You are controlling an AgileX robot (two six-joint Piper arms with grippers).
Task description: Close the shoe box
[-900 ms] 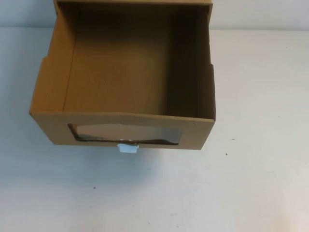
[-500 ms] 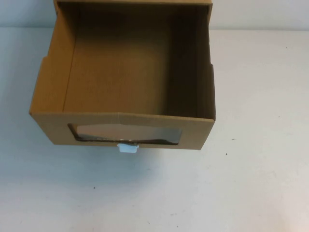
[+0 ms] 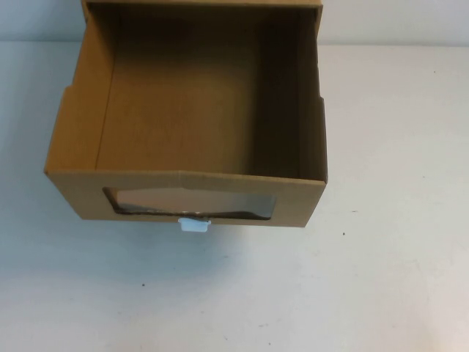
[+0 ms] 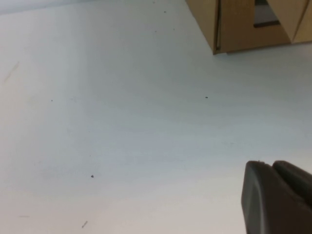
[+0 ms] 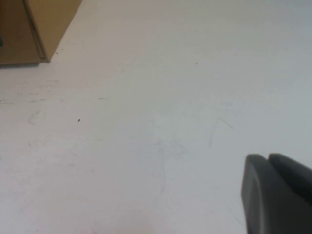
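The shoe box (image 3: pixel 73 147) is brown corrugated cardboard and stands at the middle back of the white table. Its drawer is pulled out toward me and is empty inside. The front panel has a wide clear window (image 3: pixel 190 203) with a small white pull tab (image 3: pixel 195 224) below it. Neither gripper shows in the high view. In the left wrist view my left gripper (image 4: pixel 270 163) is shut and empty over bare table, well away from the box corner (image 4: pixel 243 29). In the right wrist view my right gripper (image 5: pixel 267 156) is shut and empty, far from the box corner (image 5: pixel 34 29).
The box's outer sleeve (image 3: pixel 201 4) shows only at the top edge of the high view. The white table (image 3: pixel 396 279) spreads in front of the box and to both sides, with a few small dark specks.
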